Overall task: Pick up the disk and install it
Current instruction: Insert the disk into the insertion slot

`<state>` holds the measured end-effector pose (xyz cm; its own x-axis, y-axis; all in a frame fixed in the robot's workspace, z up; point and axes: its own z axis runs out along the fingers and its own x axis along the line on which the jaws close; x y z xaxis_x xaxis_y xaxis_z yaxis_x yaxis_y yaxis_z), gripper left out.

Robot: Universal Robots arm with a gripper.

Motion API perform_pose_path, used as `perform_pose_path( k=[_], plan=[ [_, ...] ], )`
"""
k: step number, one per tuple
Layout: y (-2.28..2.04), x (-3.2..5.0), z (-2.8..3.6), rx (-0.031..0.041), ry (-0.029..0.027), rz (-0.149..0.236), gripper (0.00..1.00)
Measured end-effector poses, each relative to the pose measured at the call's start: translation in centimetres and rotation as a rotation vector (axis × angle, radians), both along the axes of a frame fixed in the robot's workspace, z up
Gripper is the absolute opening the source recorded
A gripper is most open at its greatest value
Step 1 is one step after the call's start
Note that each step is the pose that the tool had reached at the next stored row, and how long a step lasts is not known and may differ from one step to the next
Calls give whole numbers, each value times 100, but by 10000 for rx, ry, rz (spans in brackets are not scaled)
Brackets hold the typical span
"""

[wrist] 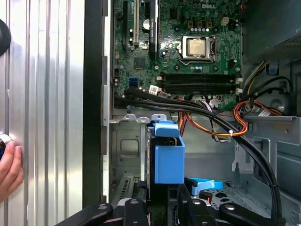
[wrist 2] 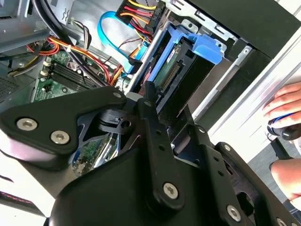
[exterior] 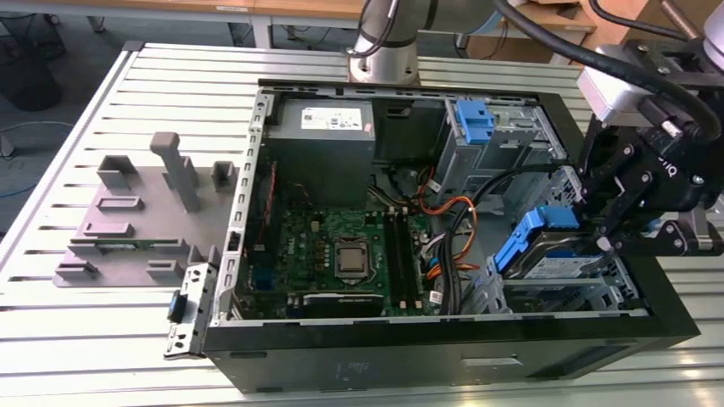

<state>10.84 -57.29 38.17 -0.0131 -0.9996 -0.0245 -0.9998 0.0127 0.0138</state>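
The disk (exterior: 552, 254) is a silver-grey drive in a blue plastic carrier frame. It sits tilted over the drive bay (exterior: 565, 292) at the case's corner, near the front on the exterior view's right. My gripper (exterior: 599, 233) is right against it from that side. In the first wrist view the disk (wrist: 168, 160) stands edge-on, with its lower end between my gripper's (wrist: 162, 205) black fingers. In the second wrist view one finger (wrist 2: 150, 108) lies along the disk (wrist 2: 186, 66) beside its green circuit board. The gripper looks shut on the disk.
The open black computer case (exterior: 453, 331) lies on a slatted metal table (exterior: 91, 339). Inside are a motherboard (exterior: 339, 254), a grey power-supply box (exterior: 322, 123), orange and black cables (exterior: 453, 220) and another blue tab (exterior: 476, 119). A grey fixture (exterior: 136, 212) stands beside the case. A person's hand (wrist: 9, 169) rests at the table edge.
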Motion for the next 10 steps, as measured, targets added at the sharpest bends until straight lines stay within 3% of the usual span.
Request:
perform_pose_path(
  k=[3, 10],
  plan=[
    [0, 0, -35, -1, 0, 0, 35],
    [-1, 0, -38, -1, 0, 0, 35]
  ],
)
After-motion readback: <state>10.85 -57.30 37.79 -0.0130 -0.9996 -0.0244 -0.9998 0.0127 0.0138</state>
